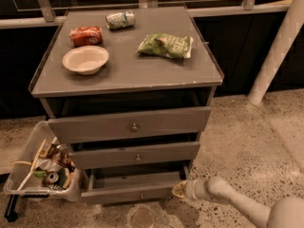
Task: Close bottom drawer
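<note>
Gripper, pale and rounded, down low on the right.
In the camera view it sits at the right end of the wide, shallow grey wooden bottom drawer, which stands partly pulled out beneath the two drawers above. It is nearly shut.

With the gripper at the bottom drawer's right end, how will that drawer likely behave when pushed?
The bottom drawer looks rigid, so it should probably slide without flexing. It appears empty, hence likely light. The gripper sits at its right front corner, away from the knob, so the push might skew or bind it.
</note>
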Robot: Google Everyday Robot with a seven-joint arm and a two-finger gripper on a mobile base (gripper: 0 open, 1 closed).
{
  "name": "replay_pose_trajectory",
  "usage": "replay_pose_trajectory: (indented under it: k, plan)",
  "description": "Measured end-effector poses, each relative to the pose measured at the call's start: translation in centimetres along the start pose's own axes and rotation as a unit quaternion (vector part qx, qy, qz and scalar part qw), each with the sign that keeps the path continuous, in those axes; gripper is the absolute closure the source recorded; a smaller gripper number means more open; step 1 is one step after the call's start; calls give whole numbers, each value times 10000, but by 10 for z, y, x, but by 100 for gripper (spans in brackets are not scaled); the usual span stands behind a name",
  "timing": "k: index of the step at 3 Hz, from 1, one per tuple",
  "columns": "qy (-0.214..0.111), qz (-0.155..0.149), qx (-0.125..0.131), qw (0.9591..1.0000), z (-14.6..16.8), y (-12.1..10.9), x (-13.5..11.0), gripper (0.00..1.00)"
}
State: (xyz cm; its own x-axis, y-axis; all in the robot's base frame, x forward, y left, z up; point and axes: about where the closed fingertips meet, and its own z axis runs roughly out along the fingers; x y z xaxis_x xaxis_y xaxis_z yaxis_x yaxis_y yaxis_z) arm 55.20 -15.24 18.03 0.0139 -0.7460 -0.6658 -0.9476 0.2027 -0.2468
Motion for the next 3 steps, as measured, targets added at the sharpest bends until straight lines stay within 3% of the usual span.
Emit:
replay_pose_trajectory:
  k: [1, 2, 3]
  plan:
    - [79, 104, 71, 9999, 8, -23, 14, 100]
    - [92, 129, 68, 9999, 10, -24, 17, 100]
    - [103, 240, -117, 9996, 40, -24, 26, 100]
